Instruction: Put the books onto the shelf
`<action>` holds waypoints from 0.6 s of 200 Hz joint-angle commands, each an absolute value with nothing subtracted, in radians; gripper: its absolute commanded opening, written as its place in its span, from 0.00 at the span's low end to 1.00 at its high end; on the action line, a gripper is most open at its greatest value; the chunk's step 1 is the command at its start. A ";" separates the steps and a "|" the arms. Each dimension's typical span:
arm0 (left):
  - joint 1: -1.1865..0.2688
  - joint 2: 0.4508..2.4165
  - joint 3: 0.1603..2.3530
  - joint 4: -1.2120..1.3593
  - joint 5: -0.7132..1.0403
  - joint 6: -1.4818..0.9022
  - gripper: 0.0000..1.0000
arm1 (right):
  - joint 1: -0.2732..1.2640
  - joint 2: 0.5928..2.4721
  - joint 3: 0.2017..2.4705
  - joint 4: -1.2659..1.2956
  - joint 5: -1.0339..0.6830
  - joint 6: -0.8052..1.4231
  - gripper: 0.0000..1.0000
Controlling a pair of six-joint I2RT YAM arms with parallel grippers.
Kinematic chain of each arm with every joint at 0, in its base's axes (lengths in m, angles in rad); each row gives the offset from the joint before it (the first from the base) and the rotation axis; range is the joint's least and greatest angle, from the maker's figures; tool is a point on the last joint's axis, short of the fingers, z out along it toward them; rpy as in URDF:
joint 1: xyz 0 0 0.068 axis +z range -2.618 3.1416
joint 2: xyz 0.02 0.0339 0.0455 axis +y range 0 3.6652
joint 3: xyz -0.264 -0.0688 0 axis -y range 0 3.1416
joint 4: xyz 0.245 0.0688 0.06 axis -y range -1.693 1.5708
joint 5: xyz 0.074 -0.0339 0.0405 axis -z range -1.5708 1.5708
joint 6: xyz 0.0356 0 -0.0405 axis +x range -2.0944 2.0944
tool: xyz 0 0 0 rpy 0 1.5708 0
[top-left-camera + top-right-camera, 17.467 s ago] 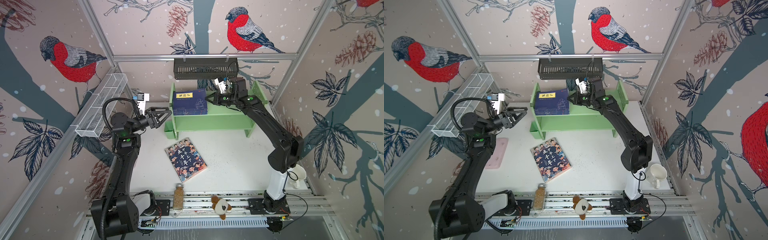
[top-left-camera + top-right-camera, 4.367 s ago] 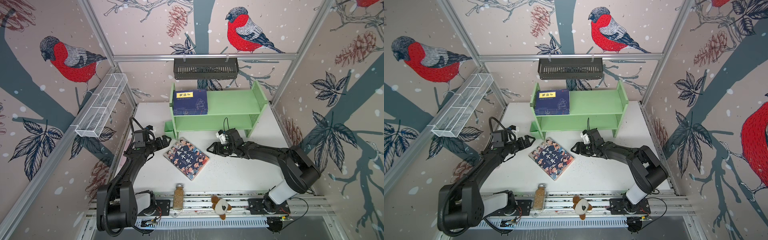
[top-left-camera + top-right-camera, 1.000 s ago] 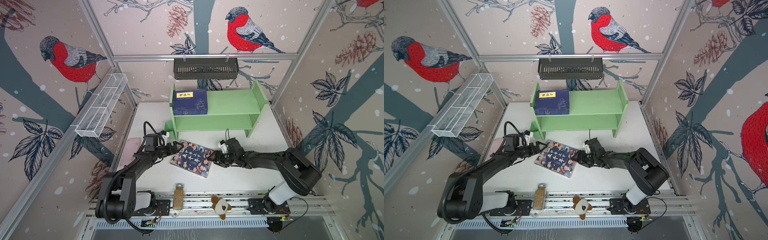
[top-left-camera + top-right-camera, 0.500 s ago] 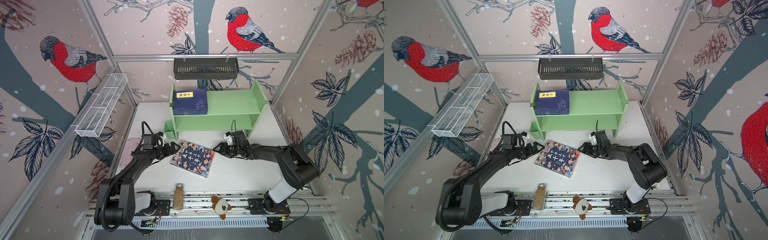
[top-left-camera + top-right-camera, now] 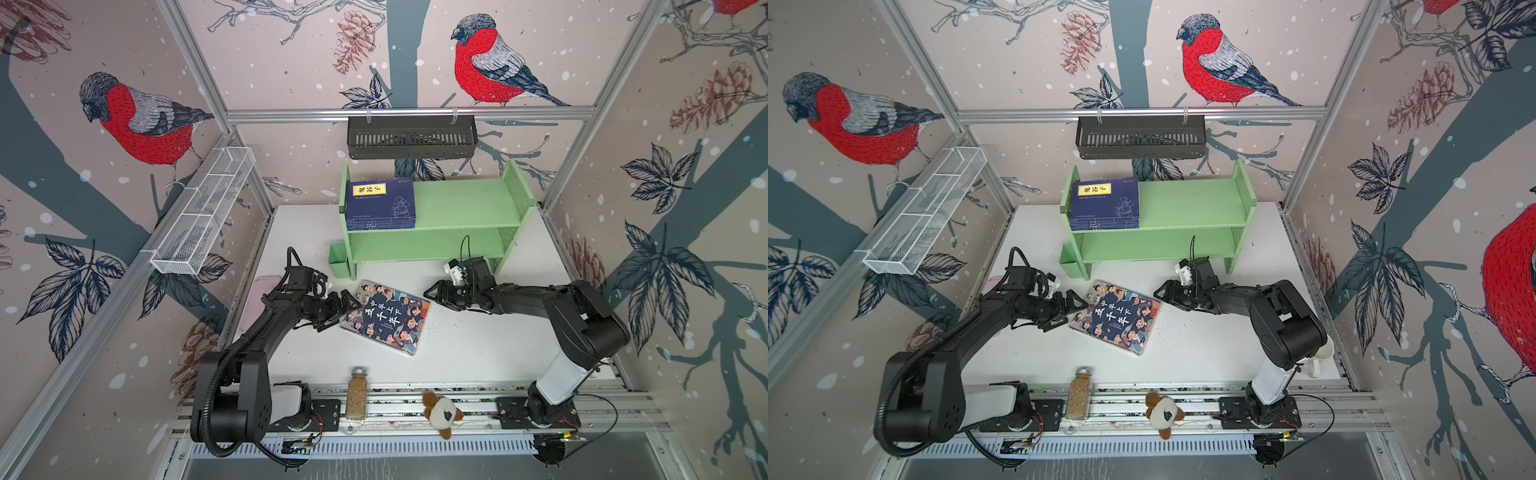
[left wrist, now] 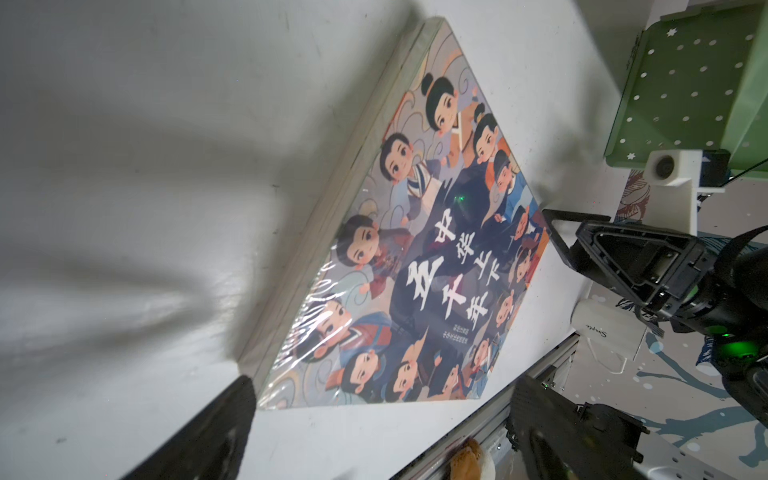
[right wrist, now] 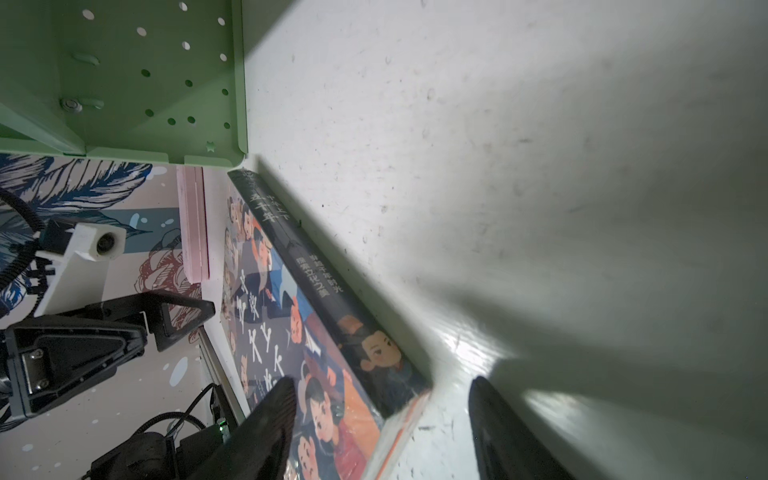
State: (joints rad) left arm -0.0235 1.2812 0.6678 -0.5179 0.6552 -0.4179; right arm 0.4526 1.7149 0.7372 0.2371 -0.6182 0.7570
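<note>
Beside book (image 5: 386, 318), left arm (image 5: 270, 324) outstretched low

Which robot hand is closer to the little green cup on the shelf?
Left. The left gripper sits just in front of the green cup, beside the cartoon book. The right gripper is on the book's other side, farther away.

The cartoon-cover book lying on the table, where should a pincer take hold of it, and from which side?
Probably the spine-side corner facing the right pincer, approached low along the table from the right. The cartoon-cover book lies flat, cover up: too wide to span from above, but thin at the edge, and that corner sits between the open fingers.
</note>
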 commanded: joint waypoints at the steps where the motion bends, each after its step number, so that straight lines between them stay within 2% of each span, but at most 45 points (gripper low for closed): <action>1: -0.024 1.275 0.669 -0.604 0.666 -0.399 0.97 | 0.446 1.722 0.748 0.279 -0.615 0.753 0.67; 50: -0.032 1.244 0.581 -0.585 0.673 -0.424 0.97 | 0.443 1.711 0.713 0.304 -0.630 0.768 0.67; 120: -0.092 1.299 0.552 -0.388 0.785 -0.480 0.96 | 0.455 1.696 0.651 0.378 -0.664 0.797 0.67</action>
